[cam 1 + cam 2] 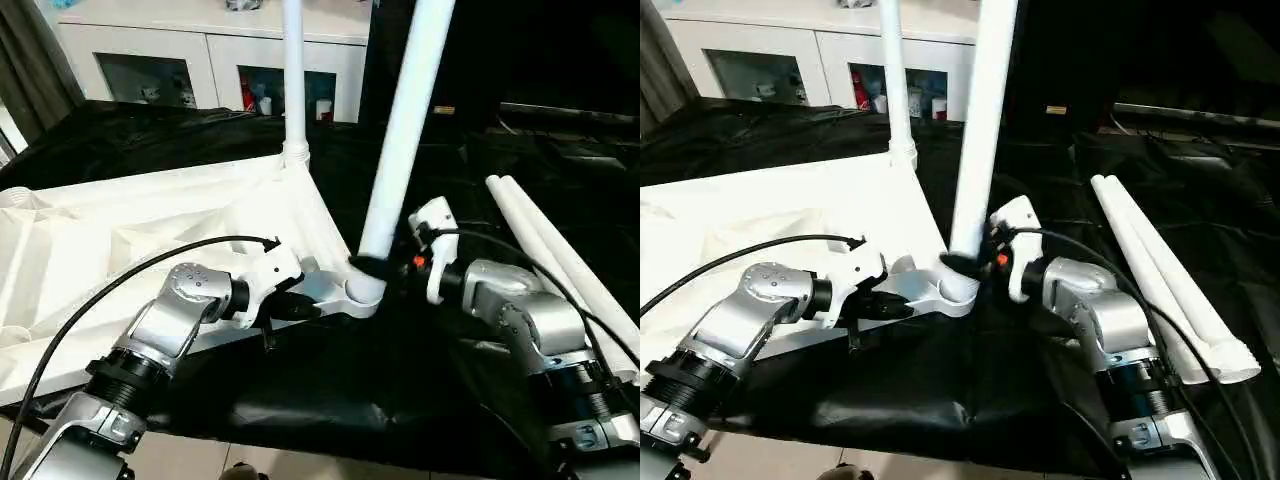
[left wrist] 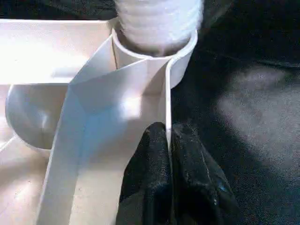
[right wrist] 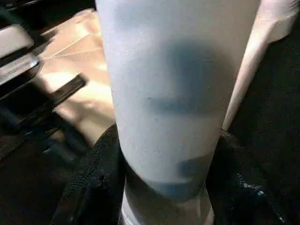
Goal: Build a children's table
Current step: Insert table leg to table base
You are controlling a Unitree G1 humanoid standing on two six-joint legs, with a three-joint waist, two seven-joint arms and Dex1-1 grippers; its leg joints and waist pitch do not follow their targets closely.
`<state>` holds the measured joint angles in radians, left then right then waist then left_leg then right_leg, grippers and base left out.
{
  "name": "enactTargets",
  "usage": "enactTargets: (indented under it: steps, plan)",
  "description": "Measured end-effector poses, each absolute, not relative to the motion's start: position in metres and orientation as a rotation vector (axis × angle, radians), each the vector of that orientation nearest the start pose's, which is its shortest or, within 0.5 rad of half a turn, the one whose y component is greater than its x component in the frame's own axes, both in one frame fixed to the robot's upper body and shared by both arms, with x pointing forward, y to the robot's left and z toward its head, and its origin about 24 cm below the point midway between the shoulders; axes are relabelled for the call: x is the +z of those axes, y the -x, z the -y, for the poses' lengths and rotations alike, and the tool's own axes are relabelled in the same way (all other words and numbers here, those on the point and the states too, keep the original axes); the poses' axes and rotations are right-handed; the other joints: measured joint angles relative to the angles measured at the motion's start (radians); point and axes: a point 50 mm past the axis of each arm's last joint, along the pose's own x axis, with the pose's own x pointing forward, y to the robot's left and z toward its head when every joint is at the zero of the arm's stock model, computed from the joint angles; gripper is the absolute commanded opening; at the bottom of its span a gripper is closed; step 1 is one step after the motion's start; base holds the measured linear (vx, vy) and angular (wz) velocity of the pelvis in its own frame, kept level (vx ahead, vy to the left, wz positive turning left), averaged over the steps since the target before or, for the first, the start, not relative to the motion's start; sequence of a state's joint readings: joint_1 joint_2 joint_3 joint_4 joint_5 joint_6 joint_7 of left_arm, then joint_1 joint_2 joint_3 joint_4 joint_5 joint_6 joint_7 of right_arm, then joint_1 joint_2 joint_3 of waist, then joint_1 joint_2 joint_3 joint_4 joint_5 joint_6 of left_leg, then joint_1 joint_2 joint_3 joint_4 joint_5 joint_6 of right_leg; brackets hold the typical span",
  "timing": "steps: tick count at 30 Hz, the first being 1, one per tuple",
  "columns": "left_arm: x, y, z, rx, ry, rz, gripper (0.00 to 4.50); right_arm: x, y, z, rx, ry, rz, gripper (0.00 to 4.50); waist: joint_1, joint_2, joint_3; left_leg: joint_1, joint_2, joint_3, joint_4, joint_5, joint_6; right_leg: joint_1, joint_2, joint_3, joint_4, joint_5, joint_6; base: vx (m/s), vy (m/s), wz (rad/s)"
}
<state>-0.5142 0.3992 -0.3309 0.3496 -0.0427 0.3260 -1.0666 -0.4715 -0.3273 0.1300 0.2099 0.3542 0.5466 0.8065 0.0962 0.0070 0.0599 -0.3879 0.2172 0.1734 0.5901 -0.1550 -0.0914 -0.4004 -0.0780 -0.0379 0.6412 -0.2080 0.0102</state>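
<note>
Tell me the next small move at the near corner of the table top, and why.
Probably twist the tilted white tubular leg upright and deeper: the right gripper clasps its base in the round corner socket, while the left gripper pinches the white ribbed plastic table top by its rim.

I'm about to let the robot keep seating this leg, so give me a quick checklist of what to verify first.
1. Right gripper closed around the near leg just above its socket: ok.
2. Left gripper pinching the table top's edge wall to steady it: ok.
3. Near leg standing straight in the corner socket: not ok, it tilts.
4. Far leg upright in its socket: ok.
5. Two spare legs lying apart on the black cloth: ok.
6. Near leg fully seated: cannot tell.
</note>
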Motion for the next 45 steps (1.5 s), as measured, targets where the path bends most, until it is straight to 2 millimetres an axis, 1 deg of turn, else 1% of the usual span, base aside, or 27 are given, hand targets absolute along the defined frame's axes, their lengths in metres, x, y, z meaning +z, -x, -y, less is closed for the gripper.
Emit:
enactTargets:
  steps: [5, 10, 14, 19, 22, 24, 31, 36, 38, 40, 45]
  plan:
    - [0.055, -0.305, -0.125, -1.225, -0.362, -0.48, 0.0, 0.081, -0.312, 0.128, 0.975, -0.083, -0.352, 1.93, -0.001, 0.001, -0.001, 0.002, 0.0, 0.0, 0.0, 0.0, 0.0, 0.001, 0.0, 0.0, 0.0, 0.0, 0.0, 0.0, 0.0, 0.0]
    - [0.054, -0.306, -0.126, -1.22, -0.365, -0.478, 0.0, 0.077, -0.321, 0.126, 0.943, -0.081, -0.346, 1.93, -0.004, 0.001, -0.002, 0.002, 0.0, 0.0, 0.0, 0.0, 0.0, 0.001, 0.0, 0.001, 0.0, 0.0, 0.0, 0.0, 0.0, 0.0]
    - [0.054, -0.306, -0.126, -1.211, -0.367, -0.475, 0.0, 0.075, -0.324, 0.125, 0.928, -0.097, -0.344, 1.93, -0.008, 0.0, -0.002, 0.002, -0.001, 0.0, 0.0, 0.0, 0.0, 0.001, 0.0, 0.001, 0.001, 0.0, 0.0, 0.0, 0.0, 0.0]
    - [0.054, -0.306, -0.125, -1.206, -0.368, -0.473, 0.0, 0.073, -0.325, 0.126, 0.927, -0.137, -0.345, 1.93, -0.007, 0.001, -0.002, 0.002, -0.001, 0.0, 0.0, 0.0, 0.0, 0.001, 0.0, 0.001, 0.001, 0.0, 0.0, 0.0, 0.0, 0.0]
    - [0.054, -0.306, -0.124, -1.206, -0.368, -0.472, 0.0, 0.069, -0.323, 0.131, 0.919, -0.177, -0.344, 1.93, -0.006, 0.0, -0.003, 0.002, -0.001, 0.0, 0.0, 0.0, 0.0, 0.002, 0.0, 0.001, 0.0, 0.0, 0.0, 0.0, 0.0, 0.0]
    - [0.054, -0.306, -0.124, -1.206, -0.367, -0.471, 0.0, 0.066, -0.321, 0.132, 0.911, -0.206, -0.338, 1.93, -0.005, 0.001, -0.004, 0.002, -0.001, 0.0, 0.0, 0.0, 0.0, 0.001, -0.001, 0.001, 0.0, 0.0, 0.0, 0.0, 0.0, 0.0]
    - [0.053, -0.307, -0.122, -1.205, -0.36, -0.473, 0.0, 0.053, -0.312, 0.135, 0.859, -0.308, -0.264, 1.93, -0.003, 0.003, -0.005, 0.002, -0.002, 0.0, -0.001, 0.0, 0.0, 0.002, -0.001, 0.001, -0.001, 0.0, 0.0, 0.0, 0.0, 0.0]
    - [0.052, -0.307, -0.122, -1.201, -0.354, -0.475, 0.0, 0.049, -0.305, 0.135, 0.844, -0.25, -0.214, 1.91, -0.004, 0.005, -0.007, 0.002, -0.005, 0.0, -0.001, 0.0, 0.0, 0.002, -0.004, 0.001, -0.001, 0.0, 0.001, 0.0, 0.0, 0.0]
    - [0.051, -0.307, -0.122, -1.198, -0.353, -0.477, 0.0, 0.047, -0.304, 0.131, 0.843, -0.17, -0.186, 1.91, -0.006, 0.004, -0.008, 0.003, -0.007, 0.0, -0.002, 0.0, 0.0, 0.002, -0.005, 0.001, -0.001, 0.0, 0.001, 0.0, 0.0, 0.0]
    - [0.05, -0.307, -0.122, -1.195, -0.351, -0.48, 0.0, 0.047, -0.303, 0.129, 0.846, -0.131, -0.166, 1.91, -0.008, 0.003, -0.011, 0.003, -0.008, -0.001, -0.003, 0.0, 0.0, 0.002, -0.007, 0.001, -0.001, -0.003, 0.005, 0.0, 0.0, 0.0]
    - [0.049, -0.308, -0.123, -1.183, -0.355, -0.484, 0.0, 0.047, -0.303, 0.126, 0.853, -0.078, -0.161, 1.91, -0.01, -0.001, -0.014, 0.004, -0.008, -0.002, -0.003, 0.0, 0.0, 0.002, -0.007, 0.001, -0.001, -0.004, 0.007, 0.0, 0.0, 0.0]
